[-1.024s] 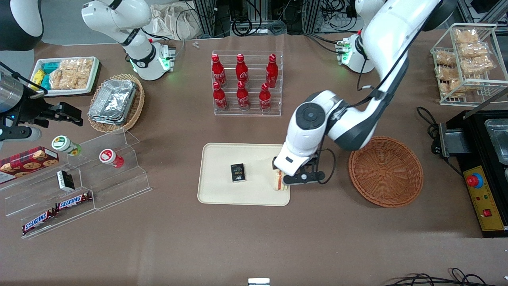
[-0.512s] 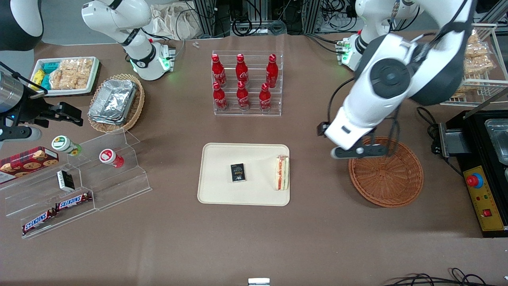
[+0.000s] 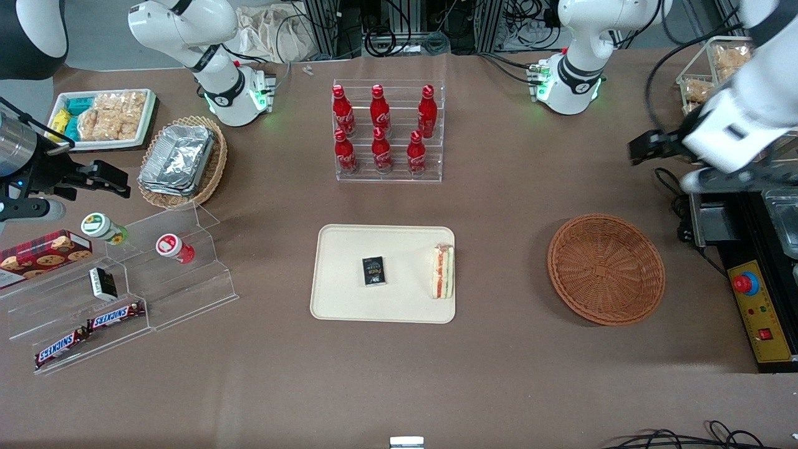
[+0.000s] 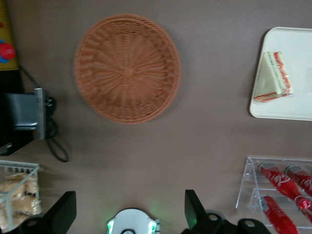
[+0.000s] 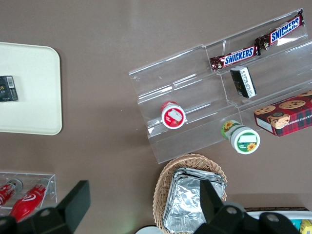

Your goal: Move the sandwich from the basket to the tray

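Note:
The sandwich [image 3: 443, 271] lies on the cream tray [image 3: 349, 249], at the tray edge nearest the basket. It also shows in the left wrist view [image 4: 274, 78], lying on the tray [image 4: 297, 48]. The reddish-brown wicker basket [image 3: 606, 269] [image 4: 127, 68] is empty. My left gripper [image 3: 717, 179] [image 4: 129, 195] is open and empty. It is held high toward the working arm's end of the table, farther from the front camera than the basket.
A small black box [image 3: 374, 271] lies mid-tray. An acrylic rack of red bottles [image 3: 386, 131] stands farther from the camera than the tray. A black appliance [image 3: 760, 249] and a wire rack of bagged snacks [image 3: 729, 93] stand at the working arm's end.
The gripper was down at the sandwich on the tray; it has let go, risen and swung away over the basket toward the working arm's end. The sandwich stays on the tray.

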Tool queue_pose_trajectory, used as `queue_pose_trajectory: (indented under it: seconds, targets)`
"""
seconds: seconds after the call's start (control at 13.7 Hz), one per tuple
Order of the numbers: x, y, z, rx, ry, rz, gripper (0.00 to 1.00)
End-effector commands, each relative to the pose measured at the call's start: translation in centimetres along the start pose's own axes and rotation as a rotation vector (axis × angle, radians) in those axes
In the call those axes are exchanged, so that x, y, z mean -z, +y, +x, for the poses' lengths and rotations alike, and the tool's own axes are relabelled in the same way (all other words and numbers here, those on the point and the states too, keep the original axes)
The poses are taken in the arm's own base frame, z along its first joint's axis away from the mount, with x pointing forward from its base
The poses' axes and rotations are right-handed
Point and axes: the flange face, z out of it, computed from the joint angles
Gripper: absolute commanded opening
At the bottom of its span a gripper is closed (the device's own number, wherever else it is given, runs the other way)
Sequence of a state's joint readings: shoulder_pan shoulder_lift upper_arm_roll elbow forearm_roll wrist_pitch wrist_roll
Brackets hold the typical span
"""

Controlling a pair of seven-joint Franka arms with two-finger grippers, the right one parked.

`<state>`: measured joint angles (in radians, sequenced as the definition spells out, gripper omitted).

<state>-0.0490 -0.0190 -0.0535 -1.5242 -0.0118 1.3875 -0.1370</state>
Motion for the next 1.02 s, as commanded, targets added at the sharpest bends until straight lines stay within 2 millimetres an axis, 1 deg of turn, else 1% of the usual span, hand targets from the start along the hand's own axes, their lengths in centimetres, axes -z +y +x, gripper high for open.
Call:
queue_pose_trajectory:
  seconds: [0.0,0.22,0.44,0.95]
  targets:
    - [0.92,-2.01,-2.69,0.009,0.005,-0.021,1.00]
    - [1.15,-1.56,-1.80,0.001,0.013,-0.017,1.00]
    - [1.48,-1.38,-1.83,-0.007,0.019,-0.019,1.00]
    - [1.34,-1.09,-1.80,-0.009,0.017,-0.015,1.00]
